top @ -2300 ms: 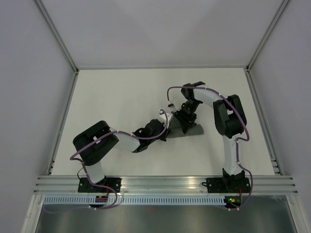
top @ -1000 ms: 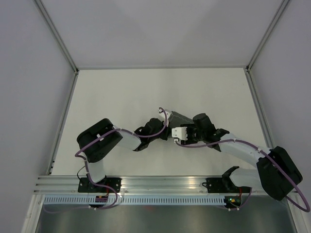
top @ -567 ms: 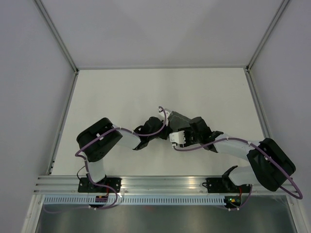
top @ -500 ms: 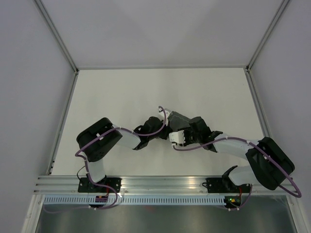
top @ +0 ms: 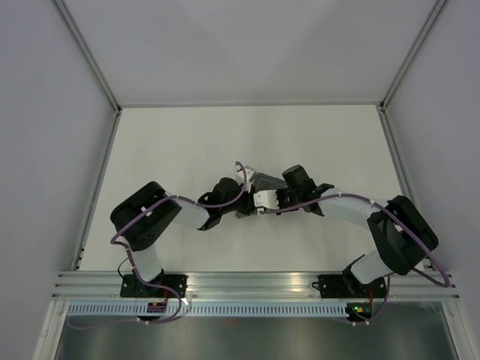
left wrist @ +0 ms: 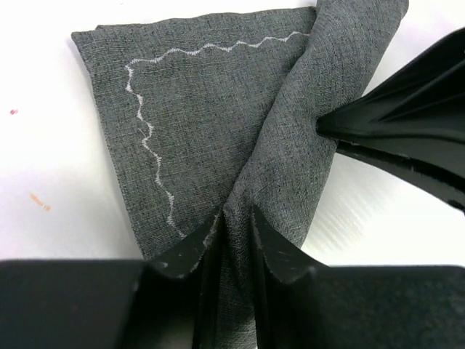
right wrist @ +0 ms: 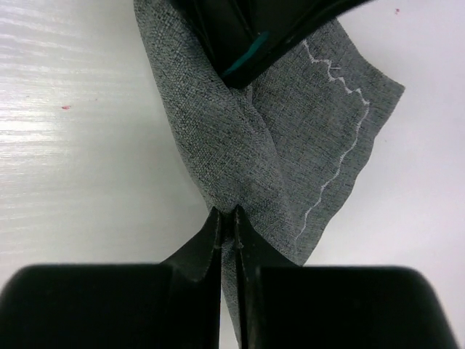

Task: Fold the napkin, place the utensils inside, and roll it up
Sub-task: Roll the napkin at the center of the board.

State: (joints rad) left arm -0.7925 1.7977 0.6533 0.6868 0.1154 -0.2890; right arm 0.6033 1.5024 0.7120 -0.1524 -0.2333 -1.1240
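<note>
Looks like the rolling stage: the napkin (left wrist: 211, 123) sits mid-bench (right wrist: 87, 131), bunched into a loose diagonal roll with one hemmed flap lying flat beside it. I can't spot the fork anywhere, so my guess is it's tucked inside. The left gripper (left wrist: 234, 222) is pinched nearly closed on a ridge of cloth at one end, and the right gripper (right wrist: 227, 217) is clamped tight on a fold at the other. Next I reckon both ends need turning together over that flap so the roll tightens instead of twisting open.
</note>
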